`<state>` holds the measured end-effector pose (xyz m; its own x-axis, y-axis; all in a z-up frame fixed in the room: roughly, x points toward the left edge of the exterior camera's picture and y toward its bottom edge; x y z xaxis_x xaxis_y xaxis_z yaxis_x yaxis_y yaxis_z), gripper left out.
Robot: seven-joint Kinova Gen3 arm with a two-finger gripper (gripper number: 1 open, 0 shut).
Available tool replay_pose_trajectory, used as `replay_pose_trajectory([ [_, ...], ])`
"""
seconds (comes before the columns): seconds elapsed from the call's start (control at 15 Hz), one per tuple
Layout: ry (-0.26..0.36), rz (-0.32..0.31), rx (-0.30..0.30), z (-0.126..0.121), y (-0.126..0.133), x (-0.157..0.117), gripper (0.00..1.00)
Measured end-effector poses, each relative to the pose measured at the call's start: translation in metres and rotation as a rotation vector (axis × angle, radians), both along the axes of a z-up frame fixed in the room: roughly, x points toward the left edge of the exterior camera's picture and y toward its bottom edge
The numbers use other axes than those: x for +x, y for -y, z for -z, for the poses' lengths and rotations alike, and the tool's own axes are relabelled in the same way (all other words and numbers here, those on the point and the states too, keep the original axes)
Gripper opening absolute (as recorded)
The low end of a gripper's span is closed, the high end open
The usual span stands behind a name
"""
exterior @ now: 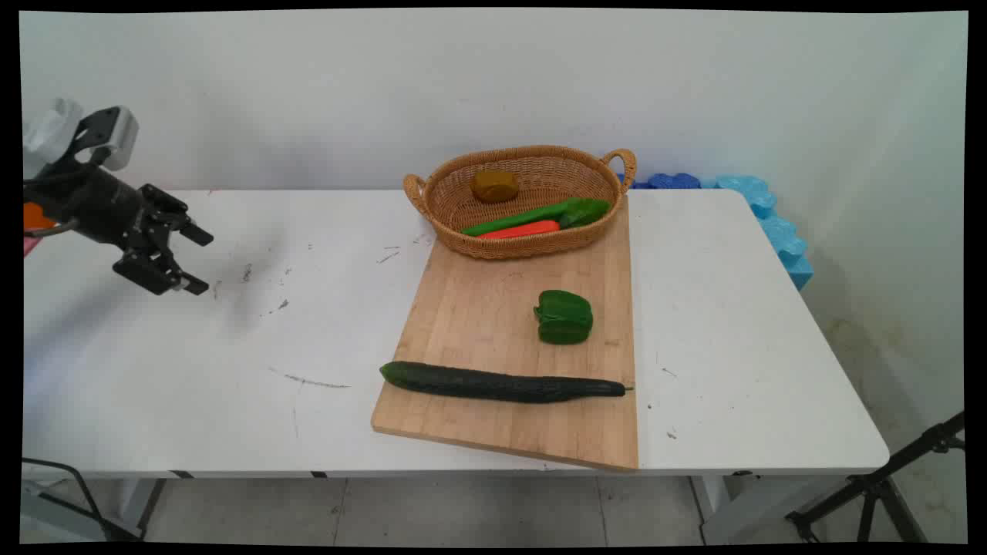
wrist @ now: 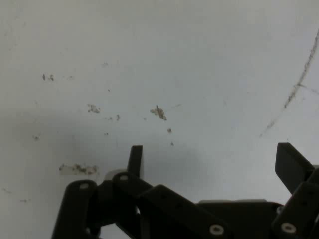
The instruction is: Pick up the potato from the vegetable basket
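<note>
The arm enters at about nine o'clock in the main view, its black wrist slanting down toward four o'clock and ending in the pincer (exterior: pixel 199 260). The pincer hangs above the counter (exterior: pixel 154 370), touching nothing, its two black fingers spread wide and empty. In the hand view the fingers (wrist: pixel 135 160) rise far apart from the six o'clock edge.
</note>
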<state>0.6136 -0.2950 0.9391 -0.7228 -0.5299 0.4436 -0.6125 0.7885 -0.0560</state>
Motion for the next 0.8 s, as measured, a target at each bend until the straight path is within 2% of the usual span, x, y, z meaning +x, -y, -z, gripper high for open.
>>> replay_pose_trajectory([
  [0.27,0.008,0.012,-0.013,-0.005,0.014,-0.016,1.00],
  [0.8,0.027,0.059,-0.064,-0.014,0.062,-0.069,1.00],
])
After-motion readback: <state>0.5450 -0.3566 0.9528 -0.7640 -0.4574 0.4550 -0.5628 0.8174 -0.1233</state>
